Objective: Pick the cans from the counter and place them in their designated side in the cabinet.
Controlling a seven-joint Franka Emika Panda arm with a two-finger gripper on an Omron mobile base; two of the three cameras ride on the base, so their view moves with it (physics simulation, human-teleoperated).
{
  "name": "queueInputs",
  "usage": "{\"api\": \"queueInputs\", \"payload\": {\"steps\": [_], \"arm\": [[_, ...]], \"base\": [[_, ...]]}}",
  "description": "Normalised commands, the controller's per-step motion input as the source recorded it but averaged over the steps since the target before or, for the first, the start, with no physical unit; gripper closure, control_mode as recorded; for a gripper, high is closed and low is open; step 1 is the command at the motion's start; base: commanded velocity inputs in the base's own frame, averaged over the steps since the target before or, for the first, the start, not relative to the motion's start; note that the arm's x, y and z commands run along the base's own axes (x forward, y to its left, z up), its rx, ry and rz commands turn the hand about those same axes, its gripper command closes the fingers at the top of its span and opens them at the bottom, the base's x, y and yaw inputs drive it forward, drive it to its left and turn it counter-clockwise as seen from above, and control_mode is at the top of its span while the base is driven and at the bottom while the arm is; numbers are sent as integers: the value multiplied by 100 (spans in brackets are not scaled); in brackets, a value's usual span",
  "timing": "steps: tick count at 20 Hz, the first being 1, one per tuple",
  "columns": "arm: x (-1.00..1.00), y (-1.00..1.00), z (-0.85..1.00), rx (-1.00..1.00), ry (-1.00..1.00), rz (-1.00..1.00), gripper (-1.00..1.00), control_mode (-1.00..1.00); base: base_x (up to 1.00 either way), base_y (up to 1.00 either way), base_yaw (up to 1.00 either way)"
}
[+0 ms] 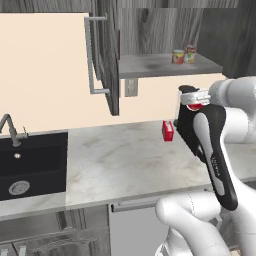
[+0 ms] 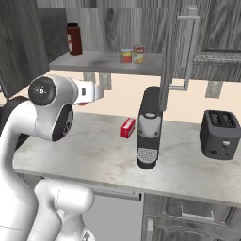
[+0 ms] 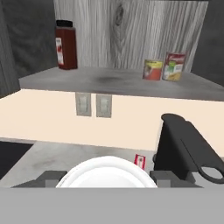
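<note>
Gripping a red can (image 1: 196, 106) upright in the tool (image 1: 192, 97), well above the worktop (image 1: 125, 160) — likely to clear the coffee machine (image 2: 149, 127) and reach the cabinet shelf (image 3: 100, 81), beside 2 cans (image 3: 153, 70) at 1 o'clock.

Two cans stand upright, side by side and just touching, on the cabinet (image 2: 108, 63) shelf. The yellow can (image 1: 177, 56) (image 2: 126, 56) (image 3: 152, 70) carries a yellow-orange label. The red can (image 1: 190, 54) (image 2: 138, 54) (image 3: 174, 66), slightly taller, has a red top band over a pale label. Both sit toward the shelf's right side, near its front edge. The cabinet is dark wood-grain, its door swung open. The marbled grey counter (image 1: 125, 160) (image 2: 94, 155) lies below.
</note>
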Motion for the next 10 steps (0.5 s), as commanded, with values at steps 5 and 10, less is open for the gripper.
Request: {"api": "queueInputs", "payload": {"steps": [5,10], "arm": [[-15,0,28,1,-3,0,100,-100],[-12,0,29,0,-1,0,100,-100]], "base": [[0,0,0],[0,0,0]]}}
